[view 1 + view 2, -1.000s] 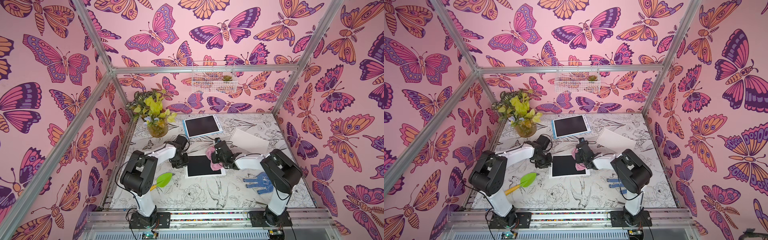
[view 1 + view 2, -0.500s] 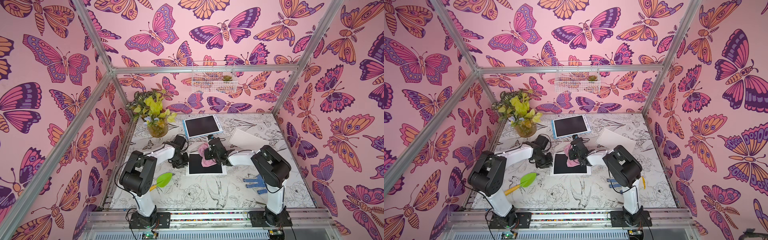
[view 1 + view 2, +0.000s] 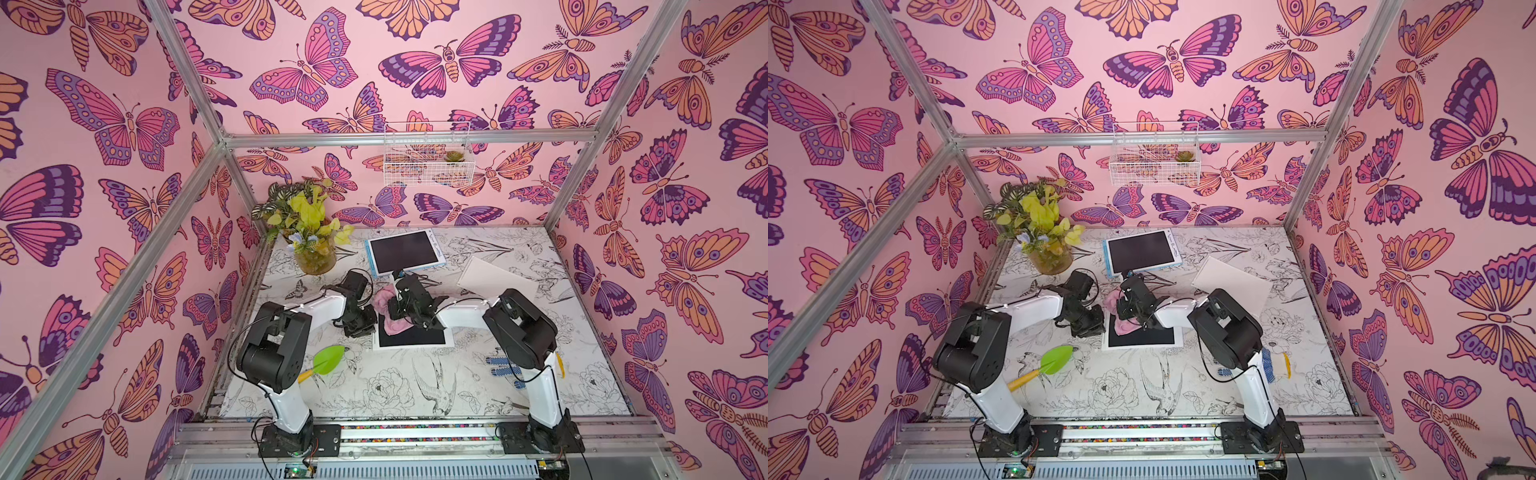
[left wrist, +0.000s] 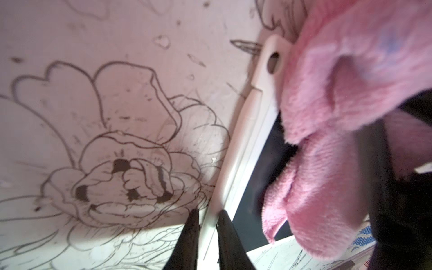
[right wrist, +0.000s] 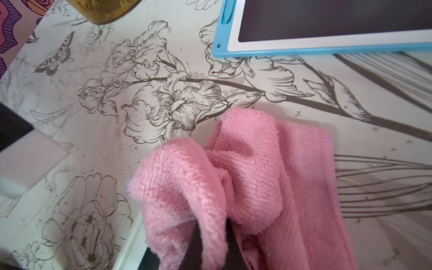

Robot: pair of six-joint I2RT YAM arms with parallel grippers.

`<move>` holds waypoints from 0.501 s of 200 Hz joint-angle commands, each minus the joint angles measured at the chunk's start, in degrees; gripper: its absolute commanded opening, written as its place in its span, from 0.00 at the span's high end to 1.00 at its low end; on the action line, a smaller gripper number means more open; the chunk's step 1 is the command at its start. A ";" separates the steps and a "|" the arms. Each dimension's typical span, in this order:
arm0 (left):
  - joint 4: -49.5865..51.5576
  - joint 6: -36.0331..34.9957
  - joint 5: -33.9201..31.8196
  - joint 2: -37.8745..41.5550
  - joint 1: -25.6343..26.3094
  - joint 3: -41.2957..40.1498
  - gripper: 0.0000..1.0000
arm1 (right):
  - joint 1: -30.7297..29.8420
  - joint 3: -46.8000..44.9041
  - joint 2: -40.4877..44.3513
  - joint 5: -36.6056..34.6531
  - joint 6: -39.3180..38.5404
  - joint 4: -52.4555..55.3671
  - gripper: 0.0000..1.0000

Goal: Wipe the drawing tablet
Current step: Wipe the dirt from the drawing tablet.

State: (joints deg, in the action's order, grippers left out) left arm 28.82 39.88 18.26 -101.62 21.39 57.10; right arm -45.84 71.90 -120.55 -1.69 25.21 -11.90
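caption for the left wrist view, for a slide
left gripper pinching the tablet rim, pink cloth draped over its dark screen

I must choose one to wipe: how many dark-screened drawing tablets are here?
2: a white-framed tablet partly under the pink cloth; a blue-edged tablet farther back. None seems hidden.

These walls (image 3: 124,124) are soft pink, crowded with big butterflies in magenta, purple and orange, all outlined dark, and the counter (image 3: 415,390) is white, inked with black line drawings of flowers, leaves and birds. The drawing tablet (image 3: 415,338) is a black screen in a white frame, the fluffy cloth (image 3: 395,326) candy pink, and the second tablet (image 3: 405,251) dark with a white surround and sky-blue edge. The trowel (image 3: 328,359) is lime green with a yellow-orange handle, and the plant (image 3: 307,216) has yellow-green leaves.
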 commanded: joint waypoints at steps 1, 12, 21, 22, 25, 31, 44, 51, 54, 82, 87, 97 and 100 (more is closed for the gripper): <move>5.33 -0.76 -5.35 -6.60 0.15 -4.91 0.83 | -3.56 4.07 -2.04 1.49 -1.31 4.01 1.00; 5.36 -0.77 -5.27 -6.91 0.14 -4.74 0.83 | -4.57 6.13 -2.99 1.48 -1.16 4.81 1.00; 5.37 -0.61 -5.30 -7.03 0.11 -4.76 0.84 | -4.62 6.67 -3.34 0.57 -0.26 5.25 1.00; 5.33 -0.56 -5.32 -7.02 0.13 -4.74 0.84 | -4.57 6.67 -3.36 0.38 -0.12 5.32 1.00; 5.37 -0.51 -5.34 -7.01 0.13 -4.83 0.84 | -4.29 6.59 -3.21 -0.74 0.45 5.84 1.00; 5.36 -0.38 -5.43 -6.93 0.15 -4.89 0.84 | -3.58 6.30 -2.99 -2.27 1.29 6.62 1.00; 5.37 0.00 -5.52 -6.77 0.15 -5.31 0.84 | -0.98 4.68 -2.20 -2.71 1.68 7.81 1.00; 5.34 0.03 -5.54 -6.70 0.18 -5.52 0.84 | 0.40 3.43 -1.64 -2.71 1.73 7.90 1.00; 5.37 0.11 -5.54 -6.76 0.23 -5.55 0.84 | 0.93 2.84 -1.39 -2.59 1.58 7.67 1.00; 5.10 0.55 -5.57 -6.58 0.32 -5.86 0.85 | 0.29 3.06 -1.27 1.13 -0.18 5.39 1.00; 5.04 0.57 -5.62 -6.57 0.32 -5.86 0.85 | -0.82 4.26 -1.77 1.54 -0.45 5.55 1.00; 5.10 0.68 -5.62 -6.58 0.32 -5.86 0.85 | -2.84 6.95 -2.84 2.49 -0.70 6.34 1.00; 5.10 0.71 -5.62 -6.64 0.32 -5.86 0.85 | -3.37 7.63 -3.13 2.56 -0.77 6.86 1.00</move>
State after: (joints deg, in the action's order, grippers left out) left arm 28.34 39.99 18.61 -101.62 21.23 56.75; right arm -44.97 75.29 -121.86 -1.30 25.54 -8.54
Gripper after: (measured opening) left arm 0.152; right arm 0.092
